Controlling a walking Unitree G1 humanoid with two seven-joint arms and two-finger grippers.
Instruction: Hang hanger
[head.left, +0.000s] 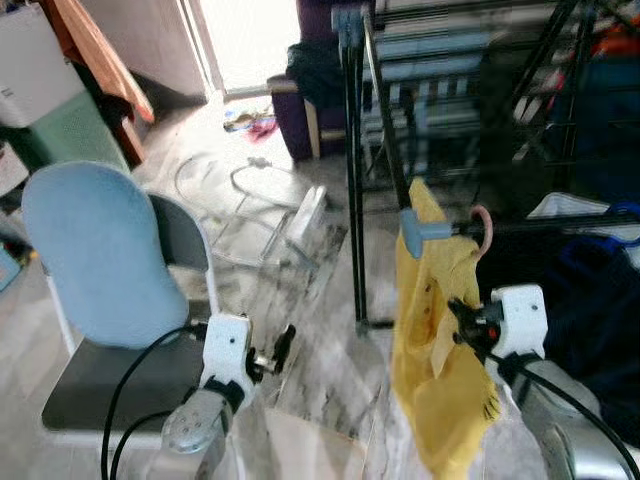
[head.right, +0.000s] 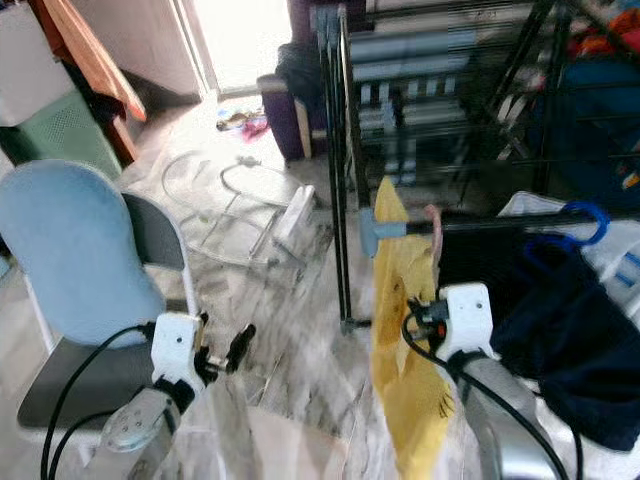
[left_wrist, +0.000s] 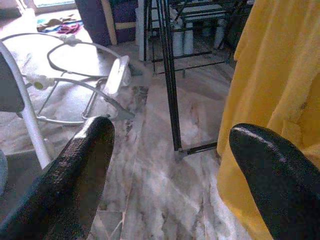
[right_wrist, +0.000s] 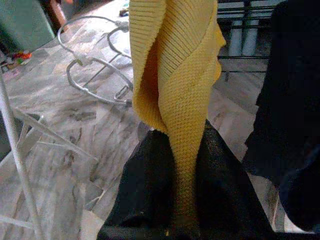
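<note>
The right claw pinched a yellow knitted garment that hung from a pink hanger beside the black metal drying rack. The left claw hovered spread above the marble floor, near a light-blue padded chair.

Bright daylight pours in from the doorway at the back and washes it out white, the marble floor shines with pale glare, both eye views are smeared and soft, and the dark rack corner stays dim.
</note>
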